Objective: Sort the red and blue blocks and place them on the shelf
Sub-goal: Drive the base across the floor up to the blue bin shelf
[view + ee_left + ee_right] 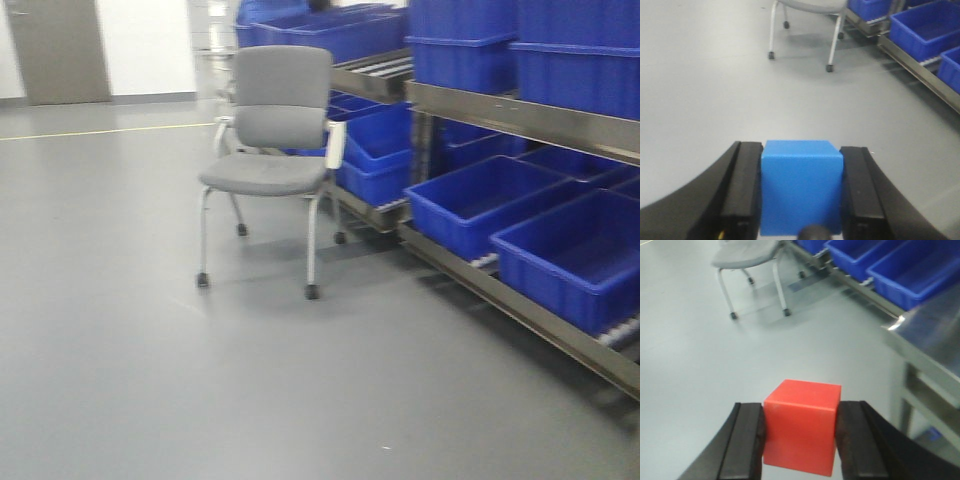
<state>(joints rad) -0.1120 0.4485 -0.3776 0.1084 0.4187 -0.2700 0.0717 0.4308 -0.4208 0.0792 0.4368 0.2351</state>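
- Two blocks held: left claw [801, 150] clamped on blue block [801, 187], right claw [799, 407] on red block [801, 432].
- Approach shelf [520, 117] squarely; release low inside separate tubs [470, 205].

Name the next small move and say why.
Likely roll the base toward the shelf: the left gripper is shut on the blue block, the right gripper on the red block, and the blue tubs sit some way ahead, to the right.

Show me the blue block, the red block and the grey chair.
blue block [801, 195], left wrist view, on its front face.
red block [799, 440], right wrist view, on its front face.
grey chair [266, 172], front-facing view, on the seat cushion.
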